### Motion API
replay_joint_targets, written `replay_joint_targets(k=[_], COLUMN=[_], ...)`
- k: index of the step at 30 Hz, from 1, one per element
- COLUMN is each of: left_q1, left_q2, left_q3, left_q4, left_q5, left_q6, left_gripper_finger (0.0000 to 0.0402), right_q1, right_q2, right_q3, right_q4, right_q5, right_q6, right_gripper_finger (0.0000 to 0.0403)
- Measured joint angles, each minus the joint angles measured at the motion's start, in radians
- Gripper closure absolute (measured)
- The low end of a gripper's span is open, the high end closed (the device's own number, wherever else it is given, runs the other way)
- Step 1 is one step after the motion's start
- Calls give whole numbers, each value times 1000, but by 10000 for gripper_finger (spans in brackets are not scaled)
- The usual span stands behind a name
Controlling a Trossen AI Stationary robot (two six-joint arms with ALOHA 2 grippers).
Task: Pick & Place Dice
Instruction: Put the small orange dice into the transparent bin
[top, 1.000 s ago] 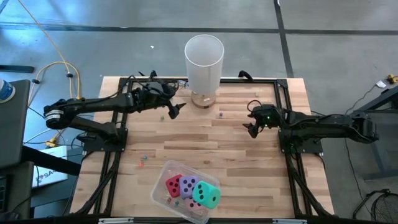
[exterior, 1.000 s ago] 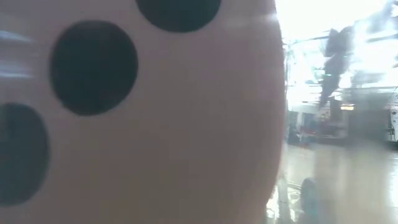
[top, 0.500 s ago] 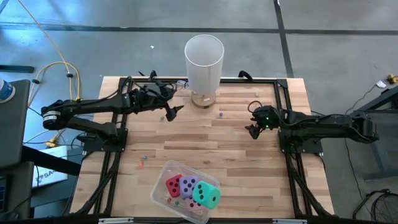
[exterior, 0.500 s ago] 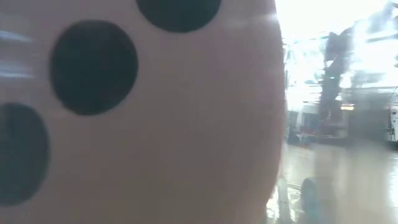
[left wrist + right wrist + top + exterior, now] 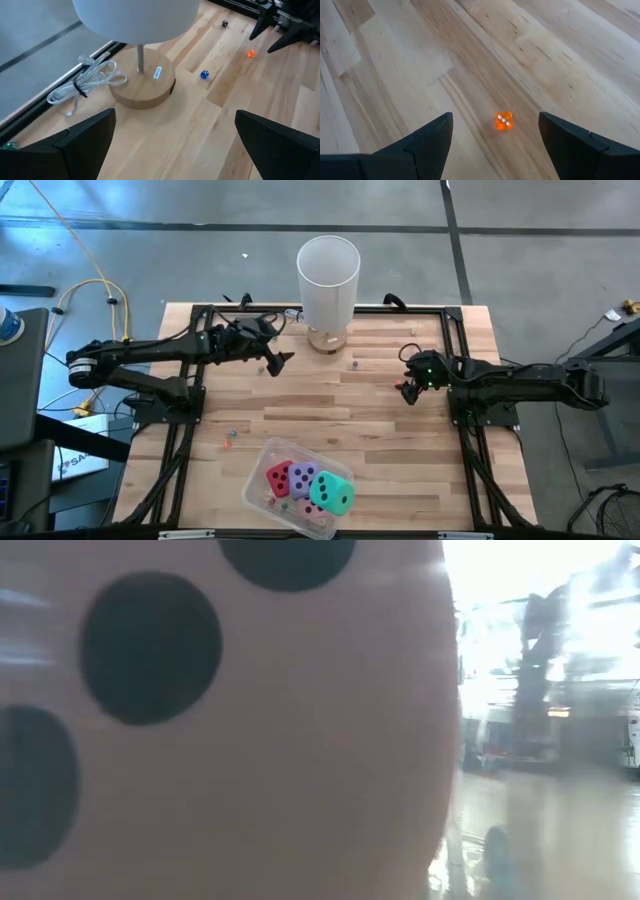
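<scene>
From above, the four dice are seen together in a clear plastic tray (image 5: 262, 476) at the near edge of the wooden worktop (image 5: 370, 420): the red die (image 5: 279, 475), the purple die (image 5: 303, 476), the teal-green die (image 5: 332, 491) and the pink die (image 5: 312, 508), which is partly hidden beneath the others. At the far edge a white cylindrical lamp (image 5: 328, 275) is set on a round wooden base (image 5: 326, 340). The left gripper (image 5: 277, 356) is held just beside that base, its fingers spread apart. The right gripper (image 5: 408, 385) is positioned over the right middle of the worktop, also open and empty.

In the low view, nearly everything is blocked by a pink die face (image 5: 250, 740) with dark pips.

In the left wrist view, the lamp's base (image 5: 142, 85) is shown with a coiled clear cable (image 5: 92, 80) beside it; a tiny blue die (image 5: 204, 74), a tiny orange die (image 5: 251, 53) and a dark bead (image 5: 225, 23) lie farther off on the wood.

In the right wrist view, a tiny orange die (image 5: 503, 120) is seen on the worktop between the parted fingers (image 5: 430, 137).
</scene>
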Motion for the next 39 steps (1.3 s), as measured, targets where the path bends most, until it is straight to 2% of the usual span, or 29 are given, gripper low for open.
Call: replay_joint_targets(k=[7, 15, 22, 28, 33, 39], left_q1=[-1, -1, -1, -1, -16, -33], left_q2=[0, 0, 0, 0, 2, 14], left_q3=[0, 0, 0, 0, 0, 0], left_q4=[-1, -1, 0, -1, -5, 3], left_q5=[1, 4, 5, 5, 5, 4], left_q6=[-2, -5, -6, -6, -11, 12], left_gripper_finger=[2, 2, 2, 2, 2, 2], right_q1=[0, 47, 91, 96, 96, 95], right_q2=[26, 133, 235, 309, 331, 331], right_q3=[0, 0, 0, 4, 5, 3], right_q4=[-14, 25, 135, 181, 182, 165], right_q5=[-2, 5, 134, 153, 159, 161], right_q6=[51, 73, 94, 94, 95, 99], right_gripper_finger=[118, 118, 118, 121, 148, 203])
